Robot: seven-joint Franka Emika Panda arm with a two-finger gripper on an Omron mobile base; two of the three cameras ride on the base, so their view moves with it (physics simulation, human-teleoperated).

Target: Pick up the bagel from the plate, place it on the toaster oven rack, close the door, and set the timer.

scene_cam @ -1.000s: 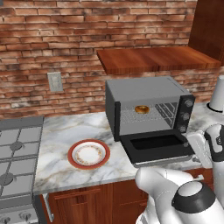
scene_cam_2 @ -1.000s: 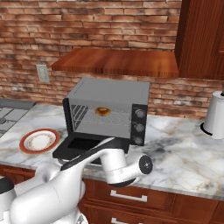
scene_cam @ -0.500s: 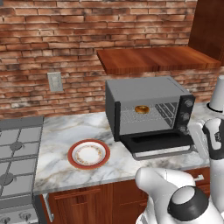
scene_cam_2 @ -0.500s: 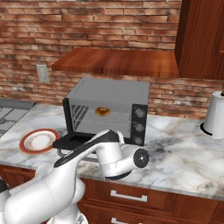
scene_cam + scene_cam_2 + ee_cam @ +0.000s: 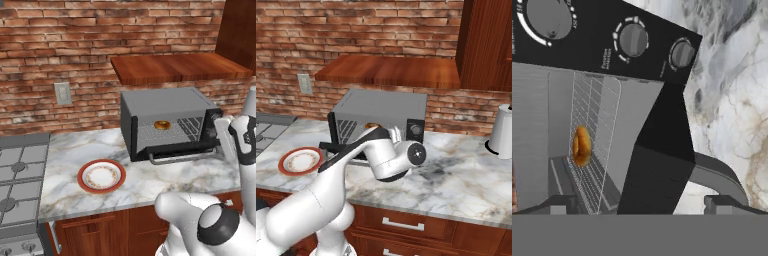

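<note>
The bagel lies on the toaster oven rack inside the toaster oven; in the hand view the bagel looks turned on edge because that view is rolled. The door stands partly raised, its silver handle out in front. My gripper is open at the door's right front corner, one fingertip on each side of the dark panel, holding nothing. The red-rimmed plate sits bare on the counter, left of the oven. Several knobs line the control panel.
A stove top borders the counter on the left. A wooden shelf hangs just above the oven. A white paper towel roll stands at the far right. My arm crosses in front of the oven in the right base view.
The door has swung up from lying flat to partly raised. My hand has risen with it at the door's right end. Bagel and plate have not moved.
</note>
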